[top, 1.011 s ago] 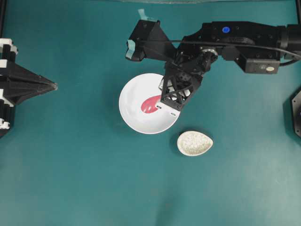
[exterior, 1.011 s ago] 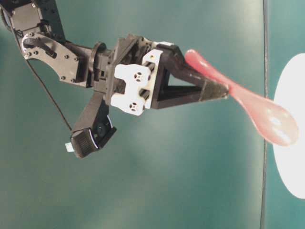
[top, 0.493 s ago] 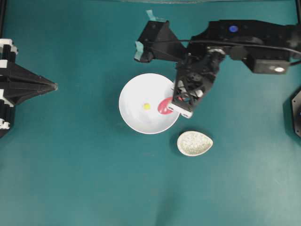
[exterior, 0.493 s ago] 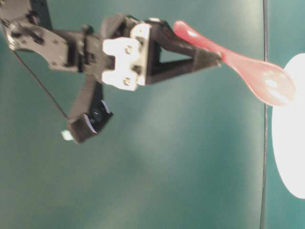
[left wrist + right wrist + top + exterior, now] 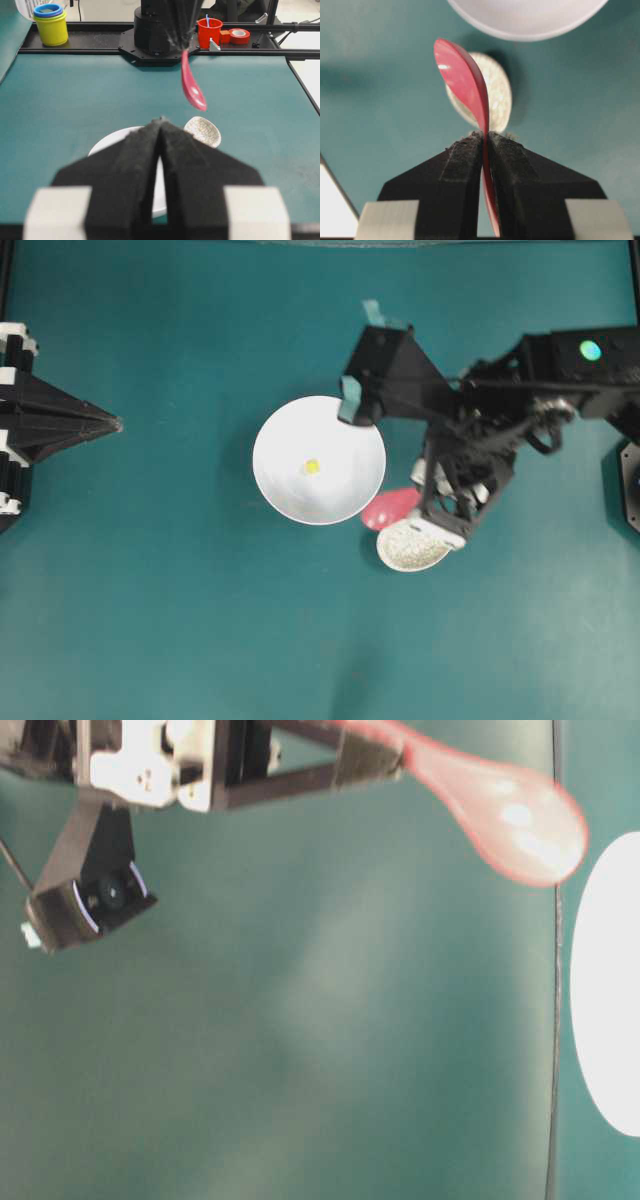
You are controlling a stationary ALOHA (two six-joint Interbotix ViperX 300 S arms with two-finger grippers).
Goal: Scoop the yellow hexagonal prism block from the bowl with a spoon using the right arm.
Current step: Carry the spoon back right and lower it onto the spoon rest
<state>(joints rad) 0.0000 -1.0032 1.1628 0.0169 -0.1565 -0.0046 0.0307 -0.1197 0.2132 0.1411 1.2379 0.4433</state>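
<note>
- Fingers (image 5: 517,170) of our right gripper (image 5: 484,142) are pressed tight on the handle of the spoon (image 5: 462,80), pinching it edge-on between the black pads.
- Our left gripper (image 5: 160,131) has its fingers (image 5: 125,165) pressed together with nothing between them; in the overhead view it sits at the worktop's left edge, well apart from the bowl (image 5: 290,430).
- We take the bowl as our landmark: it rests on the teal worktop (image 5: 150,620), and the yellow hexagonal prism block (image 5: 312,467) lies inside it near the middle.
- We see the spoon's pink-red scoop (image 5: 390,508) outside the bowl, just beside its lower-right rim in the overhead view, held clear above the worktop.
- Beyond the scoop from the bowl lies the speckled spoon rest (image 5: 405,550), on the worktop close to the bowl's lower-right side; the scoop overlaps its upper edge from overhead.
- Our right arm (image 5: 520,380) reaches in from the bowl's right, its wrist camera housing (image 5: 385,375) hanging over the bowl's upper-right rim.
- From the table-level view the scoop (image 5: 515,820) looks empty, though that picture is blurred.
</note>
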